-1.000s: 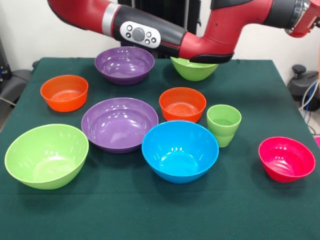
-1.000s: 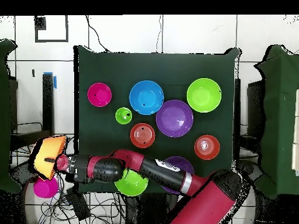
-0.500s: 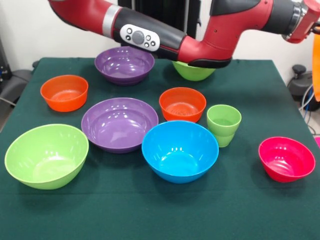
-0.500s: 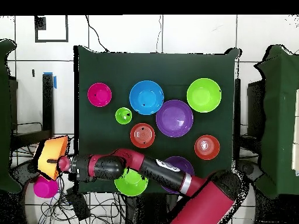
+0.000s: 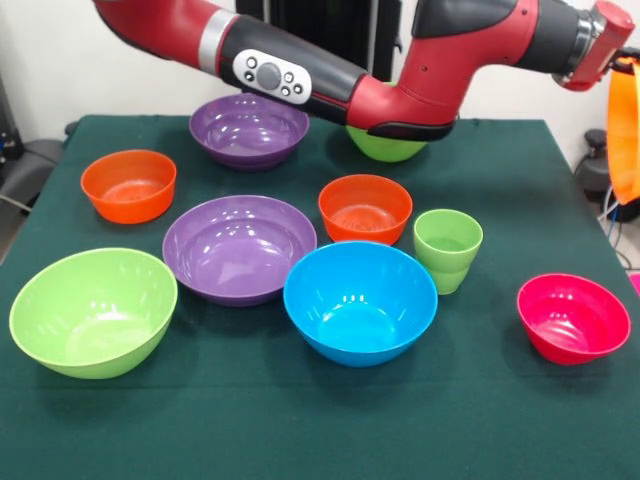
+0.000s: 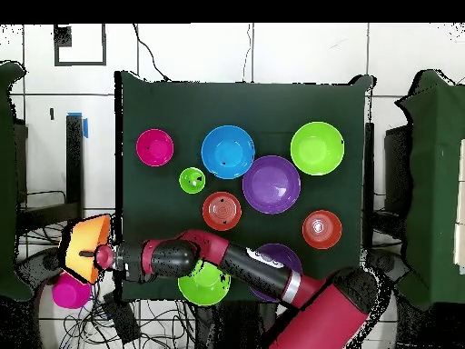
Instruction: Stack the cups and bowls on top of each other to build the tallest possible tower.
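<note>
My gripper is shut on the large orange-yellow bowl and holds it tilted in the air beside the table's edge; the bowl's rim also shows at the right edge of the front view. On the table stand a light-green cup, a blue bowl, a near purple bowl, a far purple bowl, a big light-green bowl, two orange-red bowls and a pink-red bowl. A second light-green bowl sits partly hidden under my arm.
The dark green table ends just inside of the held bowl. My arm spans the table's far side above the far bowls. A magenta round object and cables lie on the floor below the held bowl.
My arm has swung the orange-yellow bowl a little toward the table. In the front view the bowl has come into sight at the right edge.
</note>
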